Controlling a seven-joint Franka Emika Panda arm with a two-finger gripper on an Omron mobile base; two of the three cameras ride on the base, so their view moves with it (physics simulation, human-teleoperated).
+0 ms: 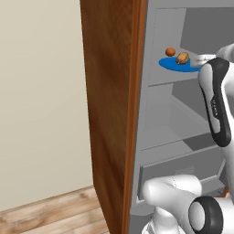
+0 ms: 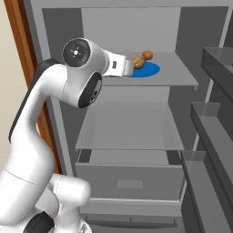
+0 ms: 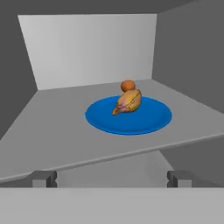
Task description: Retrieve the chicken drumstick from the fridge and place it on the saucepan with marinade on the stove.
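Note:
The fridge (image 2: 191,27) stands open. On its top shelf (image 3: 52,131) lies a blue plate (image 3: 148,120) with the orange-brown chicken drumstick (image 3: 127,102) on it. The drumstick (image 1: 182,58) (image 2: 139,62) lies near the middle of the plate (image 1: 170,65) (image 2: 150,70). My gripper (image 3: 112,178) is open at the shelf's front edge, a short way before the plate, with nothing between its fingertips (image 3: 44,178). From the right base view the gripper (image 2: 129,68) (image 1: 197,59) reaches in from the left. The saucepan, marinade and stove are out of view.
A small round orange thing (image 3: 127,85) (image 2: 147,55) sits just behind the drumstick. Below are a glass shelf (image 2: 129,134) and a drawer (image 2: 129,179). Door shelves (image 2: 218,59) jut out at the right. The fridge's wooden side panel (image 1: 114,114) stands at the left.

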